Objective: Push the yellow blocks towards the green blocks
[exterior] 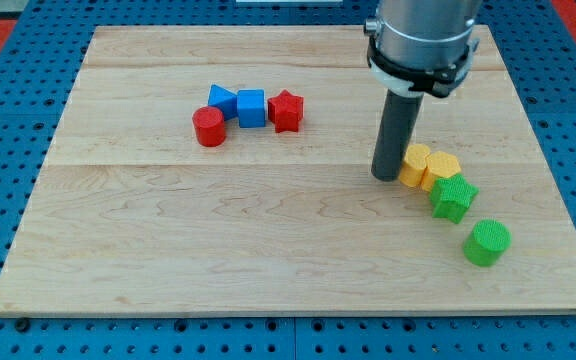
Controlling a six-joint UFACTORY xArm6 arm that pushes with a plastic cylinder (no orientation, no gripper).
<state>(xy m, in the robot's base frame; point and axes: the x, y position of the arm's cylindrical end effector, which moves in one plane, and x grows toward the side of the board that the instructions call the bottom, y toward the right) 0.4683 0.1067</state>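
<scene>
Nearest the view's bottom: green cylinder block (487, 243), standing alone on the pale wooden desk (218, 250), just apart from the rest. Next up and slightly to the view's left: green star-shaped block (454, 196), touching or all but touching the yellow hexagonal block (441, 168) above it. Beside that, toward the view's left: second yellow block (415, 163), rounded, exact shape hard to tell, pressed against its yellow neighbour. Right against this second yellow block, on its left: my tip (385, 177), lower end of the dark rod, down on the desk. No jaws on this rig, so nothing released, clenched or grasped; only a bare rod. Judged step: late in the push, yellows already brought up to the green star, only the green cylinder left slightly apart. Next move, judged: short, gentle shove toward the view's lower right, kept centred to avoid splitting the yellow pair or knocking the star aside. Farther off, toward the view's upper left and well apart: red cylinder block (208, 127), blue triangular block (221, 99), blue cube block (251, 108), red star-shaped block (285, 110), clustered together, untouched. No brands, labels or readable writing anywhere.
</scene>
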